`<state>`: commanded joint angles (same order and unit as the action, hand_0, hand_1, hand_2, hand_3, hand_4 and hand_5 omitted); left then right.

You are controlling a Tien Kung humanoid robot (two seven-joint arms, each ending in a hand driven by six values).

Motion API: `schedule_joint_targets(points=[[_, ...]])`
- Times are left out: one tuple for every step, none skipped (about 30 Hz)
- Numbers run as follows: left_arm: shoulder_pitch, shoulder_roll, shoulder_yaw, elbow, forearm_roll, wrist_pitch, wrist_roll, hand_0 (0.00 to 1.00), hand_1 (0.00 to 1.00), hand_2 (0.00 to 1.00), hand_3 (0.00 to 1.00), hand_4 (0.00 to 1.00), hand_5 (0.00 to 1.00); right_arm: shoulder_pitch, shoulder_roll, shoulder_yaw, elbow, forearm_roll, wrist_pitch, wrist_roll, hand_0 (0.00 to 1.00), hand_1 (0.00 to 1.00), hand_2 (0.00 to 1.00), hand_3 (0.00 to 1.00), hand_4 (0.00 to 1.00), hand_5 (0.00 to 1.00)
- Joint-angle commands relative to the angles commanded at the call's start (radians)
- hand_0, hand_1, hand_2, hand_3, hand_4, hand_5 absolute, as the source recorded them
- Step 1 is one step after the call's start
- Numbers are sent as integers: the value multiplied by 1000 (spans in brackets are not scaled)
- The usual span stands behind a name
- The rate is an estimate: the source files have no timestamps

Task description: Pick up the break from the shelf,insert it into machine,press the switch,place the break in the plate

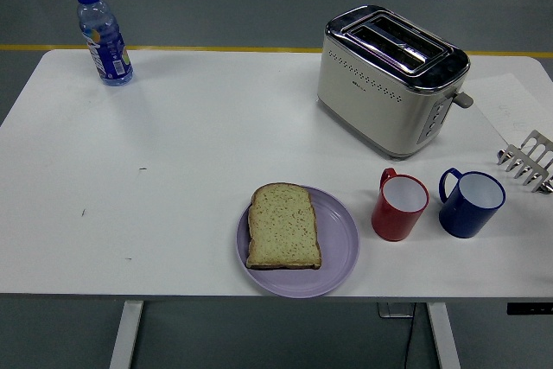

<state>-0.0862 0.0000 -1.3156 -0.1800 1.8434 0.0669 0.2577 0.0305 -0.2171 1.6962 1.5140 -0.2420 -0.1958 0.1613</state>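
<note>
A slice of bread (282, 225) lies flat on a lilac plate (341, 248) near the table's front edge. A cream and chrome toaster (389, 77) stands at the back right, its two slots empty and its lever (464, 98) on the right end. A metal toast rack (529, 162) shows at the right edge, partly cut off, with no bread visible in it. Neither of my hands is in view.
A blue-capped water bottle (104, 36) stands at the back left. A red mug (399, 205) and a blue mug (470, 202) stand side by side right of the plate, in front of the toaster. A sheet of paper (514, 105) lies at the right.
</note>
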Motion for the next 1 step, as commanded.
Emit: schedule_joint_targets(points=[[1, 0, -1, 0, 2, 0, 0, 597, 458, 453, 549, 285, 946, -1, 0, -1, 0, 1, 1, 0, 666, 630, 671, 659, 518, 260]])
